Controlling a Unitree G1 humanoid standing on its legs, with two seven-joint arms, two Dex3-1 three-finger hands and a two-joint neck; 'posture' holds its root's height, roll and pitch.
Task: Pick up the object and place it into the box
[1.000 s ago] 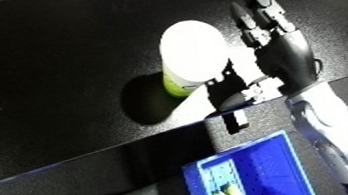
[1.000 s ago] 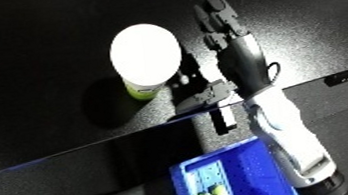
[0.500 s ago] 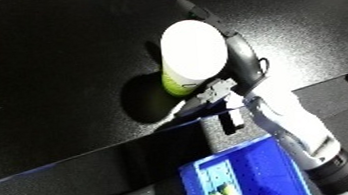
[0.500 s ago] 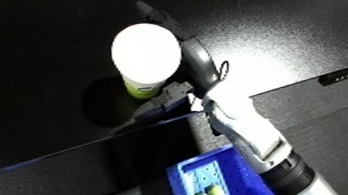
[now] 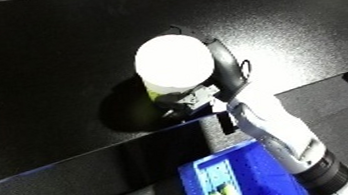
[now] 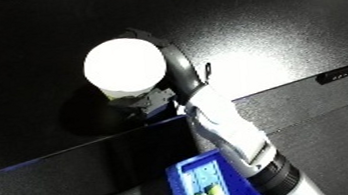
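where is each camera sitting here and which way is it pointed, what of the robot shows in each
Left eye view: on the robot's head, looking down at the black table; the right hand is curled round the white-topped container, forearm entering from lower right.
Right eye view: beside it, same downward look; same hand and forearm, set slightly further left.
Shared: container, right hand, table, blue bin at the bottom.

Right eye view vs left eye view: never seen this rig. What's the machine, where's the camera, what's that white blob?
Both pictures come from one stereo camera on a humanoid robot's head, looking down, so they show nearly the same thing at the same moment. The white and silver forearm coming up from the lower right is the robot's right arm, ending in a black right hand. Its fingers curl round a container with a glaring white top and yellow-green body standing on the black table. The blue shape at the bottom is the bin. The left hand is out of view.
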